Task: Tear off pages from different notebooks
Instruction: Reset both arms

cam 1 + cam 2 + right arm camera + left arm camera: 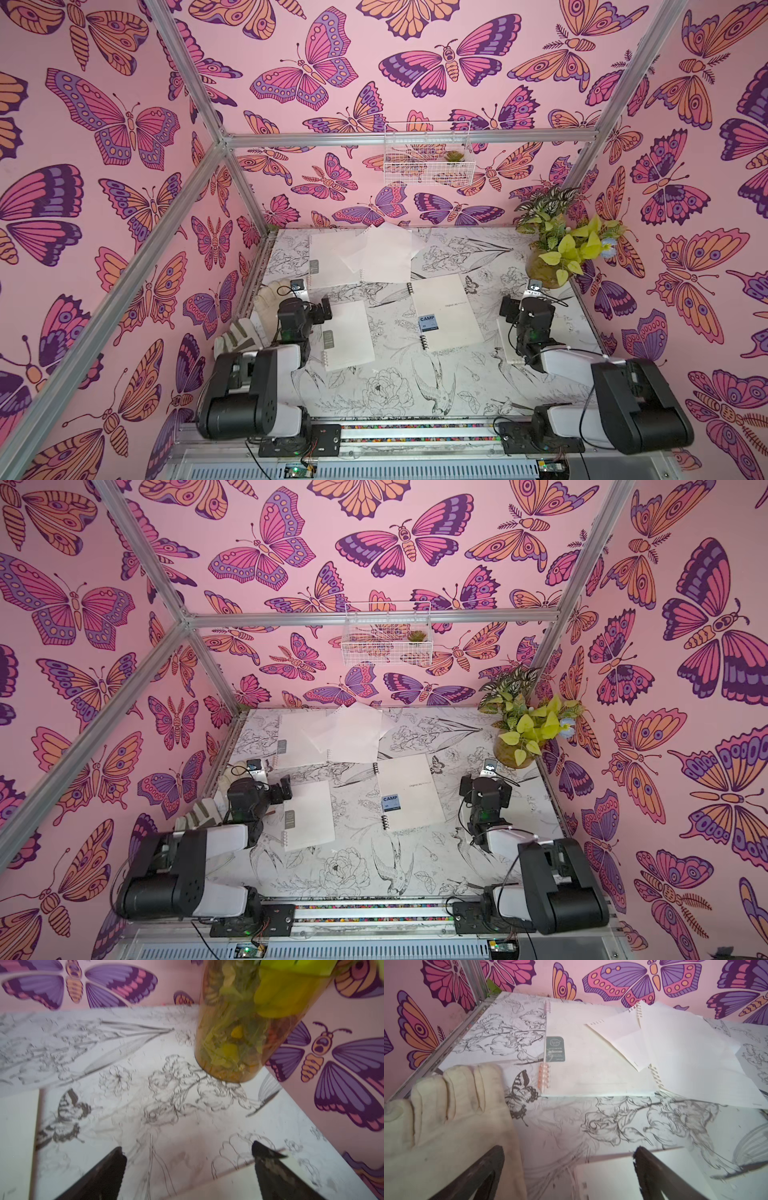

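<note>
My left gripper [569, 1148] and right gripper [187, 1145] hang spread wide and hold nothing. They sit low beside the near notebooks [347, 334], presumably ready for a fresh grip. Loose pages [382, 253] lie heaped at the far edge, probably to keep my working area free.

Loose white pages [386, 249] atop the far notebooks [328, 266]

A robot lab test booth: aluminium frame [411, 139], butterfly-papered walls [124, 232], two arms [249, 386] mounted on a rail [415, 433].
</note>
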### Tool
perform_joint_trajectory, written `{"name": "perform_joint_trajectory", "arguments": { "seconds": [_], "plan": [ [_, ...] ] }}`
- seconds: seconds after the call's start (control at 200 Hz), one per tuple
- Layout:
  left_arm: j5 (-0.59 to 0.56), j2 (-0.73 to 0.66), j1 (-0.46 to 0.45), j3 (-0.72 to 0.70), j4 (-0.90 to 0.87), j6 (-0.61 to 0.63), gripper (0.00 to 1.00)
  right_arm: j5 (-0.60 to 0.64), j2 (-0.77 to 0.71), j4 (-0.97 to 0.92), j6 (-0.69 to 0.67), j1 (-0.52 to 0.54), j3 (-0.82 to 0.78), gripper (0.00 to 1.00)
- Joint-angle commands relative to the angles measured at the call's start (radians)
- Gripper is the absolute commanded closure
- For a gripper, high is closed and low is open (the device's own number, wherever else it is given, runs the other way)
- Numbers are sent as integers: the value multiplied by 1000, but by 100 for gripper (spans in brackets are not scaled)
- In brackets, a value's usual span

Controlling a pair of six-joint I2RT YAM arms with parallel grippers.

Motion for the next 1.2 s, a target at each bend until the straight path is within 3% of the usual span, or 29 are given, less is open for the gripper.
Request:
{"name": "perform_joint_trajectory", "arguments": {
  "seconds": [0.0,0.06,0.13,0.18,0.24,0.315,0.395,0.471,0.556,1.051,1.136,1.197],
  "plan": [
    [20,3,9,6,43,29,0,-73,146,260,-66,-6,7,1],
    [35,64,6,-13,191,41,0,-76,136,217,-49,-13,16,1],
    [19,28,0,25,40,40,0,-99,108,72,-12,-39,63,1],
    [13,61,-4,0,158,47,0,-109,114,83,-4,-52,63,1],
    [10,22,-7,22,41,44,0,-110,108,73,-4,-53,63,1],
    [6,54,-11,-2,150,50,0,-109,108,83,-4,-53,59,1],
    [11,30,-12,21,53,52,0,-109,108,83,-4,-54,59,1],
    [12,50,-14,2,132,58,0,-109,108,83,-4,-54,58,1],
    [16,36,-17,23,63,61,0,-109,107,82,-4,-52,59,1],
    [-1,46,-29,18,88,69,0,-110,107,82,-4,-54,60,1],
    [-5,20,-31,11,95,70,0,-109,103,97,-10,-53,52,1],
    [8,-95,-52,-2,21,101,0,-170,63,127,-59,-43,34,1]
  ]
}}
